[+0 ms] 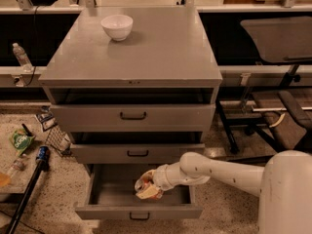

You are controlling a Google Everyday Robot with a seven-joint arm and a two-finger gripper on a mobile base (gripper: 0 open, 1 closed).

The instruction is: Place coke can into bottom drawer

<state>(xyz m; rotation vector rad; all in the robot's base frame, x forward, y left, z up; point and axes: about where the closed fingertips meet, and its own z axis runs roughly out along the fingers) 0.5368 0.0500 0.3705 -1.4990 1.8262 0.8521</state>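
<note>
Coke can (143, 181) is sitting inside the open bottom drawer (139, 211), over the right-centre of the drawer cavity, w/ red side and silver end partly showing. Gripper (148, 189) is reaching down into the same drawer from the right, at the end of the white arm (219, 172). Jaws are looking pinched onto the can, one on each side. The can is lying between them, tilted, w/ the upper left part sticking out past the fingers. Can't tell whether the can's base is touching the drawer floor or hanging just above it, as the fingers are covering the lower part.

Bottom drawer is standing pulled well out, front panel w/ small black handle (139, 216) facing the camera. Middle drawer (138, 153) and top drawer (132, 116) are each sitting slightly out, dark gaps above both. The arm is passing under the middle drawer's front, approx. level w/ the bottom drawer's rim.

On the cabinet (161, 48) top a white bowl (117, 27) is sitting upright near the back left. A green packet (20, 141) is lying on the floor left of the cabinet, and a plastic bottle (21, 56) is standing further back on the left.
</note>
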